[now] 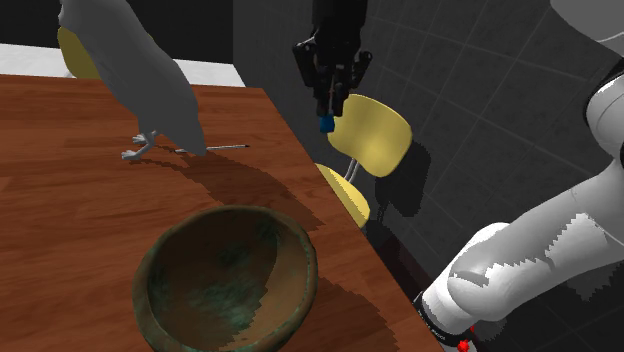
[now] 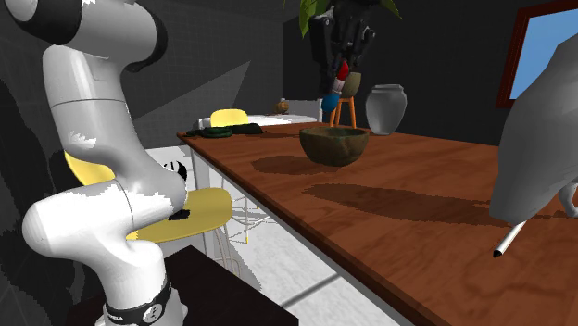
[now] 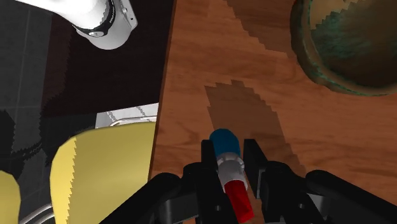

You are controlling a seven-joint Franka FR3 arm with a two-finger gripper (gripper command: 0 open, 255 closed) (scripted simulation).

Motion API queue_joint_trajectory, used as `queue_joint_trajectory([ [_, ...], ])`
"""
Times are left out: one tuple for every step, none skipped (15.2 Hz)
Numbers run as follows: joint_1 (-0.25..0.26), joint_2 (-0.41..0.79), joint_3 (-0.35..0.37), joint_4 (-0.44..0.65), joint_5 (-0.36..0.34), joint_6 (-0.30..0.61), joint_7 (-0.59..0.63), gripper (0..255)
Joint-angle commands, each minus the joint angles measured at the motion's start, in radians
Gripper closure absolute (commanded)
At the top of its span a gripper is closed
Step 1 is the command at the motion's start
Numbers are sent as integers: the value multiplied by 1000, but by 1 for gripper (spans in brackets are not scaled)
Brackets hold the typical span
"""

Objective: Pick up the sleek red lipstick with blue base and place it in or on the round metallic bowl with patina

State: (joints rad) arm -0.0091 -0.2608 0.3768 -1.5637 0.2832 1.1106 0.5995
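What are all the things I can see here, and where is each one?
lipstick: one, red with blue base, held in the air
bowl: one, green-brown patina, on the table
bird figure: one, grey, on the table beyond the bowl
thin rod: one, grey, beside the bird figure
table: one, brown wood
chairs: at least two, yellow, around the table
vase: one, grey, past the table's far end
arm: one, white
gripper: one, black, shut on the lipstick
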Motion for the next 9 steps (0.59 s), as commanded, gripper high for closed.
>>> queue_joint_trajectory([
  [8, 4, 17, 12, 10, -3, 30, 255],
  [17, 3, 33, 14, 19, 2, 57, 255],
  [26, 5, 50, 16, 28, 8, 85, 255],
  [34, 7, 68, 20, 37, 13, 113, 255],
  [42, 11, 86, 25, 45, 19, 141, 255],
  [51, 16, 104, 31, 52, 25, 170, 255],
  [59, 22, 124, 38, 58, 32, 199, 255],
  [68, 30, 143, 47, 63, 39, 228, 255],
  [77, 39, 163, 57, 67, 46, 258, 255],
])
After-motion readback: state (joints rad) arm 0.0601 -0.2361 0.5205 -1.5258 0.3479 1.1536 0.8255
